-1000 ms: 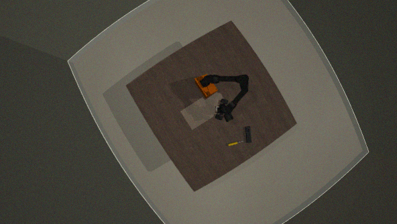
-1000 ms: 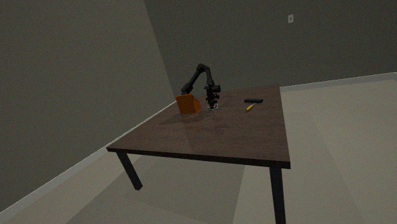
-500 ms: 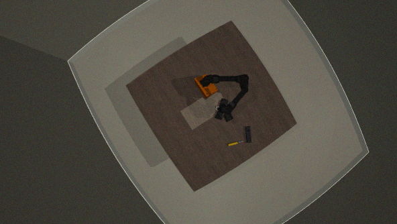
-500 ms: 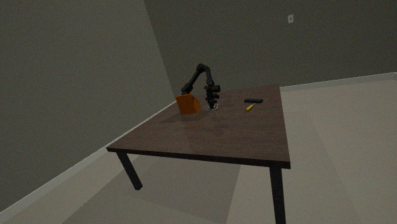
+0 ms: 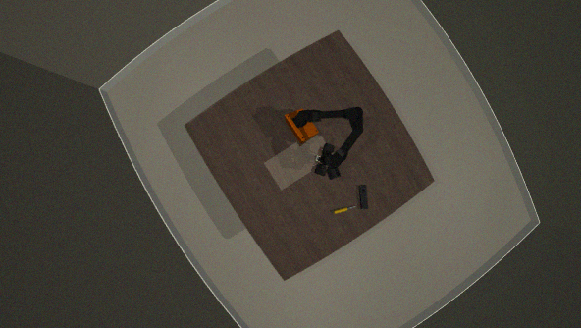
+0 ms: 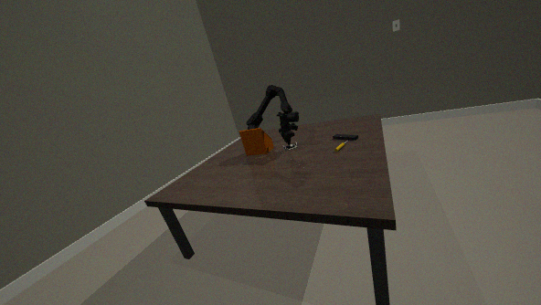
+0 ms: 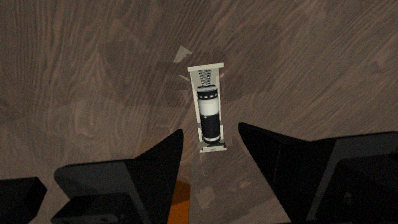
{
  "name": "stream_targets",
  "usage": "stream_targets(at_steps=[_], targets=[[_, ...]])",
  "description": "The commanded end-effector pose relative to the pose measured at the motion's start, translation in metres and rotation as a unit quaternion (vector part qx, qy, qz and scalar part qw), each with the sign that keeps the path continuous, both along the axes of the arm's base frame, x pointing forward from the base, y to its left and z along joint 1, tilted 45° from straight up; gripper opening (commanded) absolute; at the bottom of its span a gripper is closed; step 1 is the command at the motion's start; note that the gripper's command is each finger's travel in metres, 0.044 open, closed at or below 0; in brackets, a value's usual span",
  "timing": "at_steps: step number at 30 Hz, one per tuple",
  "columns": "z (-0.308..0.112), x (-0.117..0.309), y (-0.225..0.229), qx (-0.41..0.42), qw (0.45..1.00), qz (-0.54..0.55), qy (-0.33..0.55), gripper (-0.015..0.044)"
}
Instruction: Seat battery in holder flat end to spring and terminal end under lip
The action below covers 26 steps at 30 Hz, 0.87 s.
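Note:
The cream holder (image 7: pixel 206 67) lies on the table, with its spring (image 7: pixel 205 77) at the far end in the wrist view. The black and white battery (image 7: pixel 209 106) lies lengthwise inside it, roughly in line with its walls. One end is at the spring, the other beside the near end wall; whether that end is under the lip cannot be told. My gripper (image 7: pixel 210 129) is open, one finger on each side of the holder, with visible gaps to the battery. In the exterior view the fingertips are just above the small holder (image 6: pixel 291 147).
An orange angled block (image 5: pixel 295 129) (image 6: pixel 252 141) stands at the arm's base. A yellow-handled tool (image 5: pixel 341 211) (image 6: pixel 340 146) and a dark bar-shaped object (image 5: pixel 362 196) (image 6: pixel 345 137) lie on the wooden table (image 5: pixel 285 246) (image 6: pixel 274 192). A pale patch (image 5: pixel 285 174) shows beside the gripper.

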<state>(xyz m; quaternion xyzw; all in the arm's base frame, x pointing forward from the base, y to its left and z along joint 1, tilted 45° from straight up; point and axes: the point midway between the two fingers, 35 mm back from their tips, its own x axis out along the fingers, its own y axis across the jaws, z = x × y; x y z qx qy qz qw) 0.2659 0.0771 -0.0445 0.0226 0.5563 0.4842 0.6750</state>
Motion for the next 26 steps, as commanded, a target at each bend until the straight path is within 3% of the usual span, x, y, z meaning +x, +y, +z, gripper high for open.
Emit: stream_targets(at_steps=[1,3,26], targets=[[0.024,0.005,-0.025,-0.003,1.0,-0.003,-0.01,0.0392],[0.036,0.004,-0.036,-0.002,1.0,-0.003,-0.01,0.044],[0.039,0.004,-0.041,-0.002,1.0,-0.002,-0.01,0.044]])
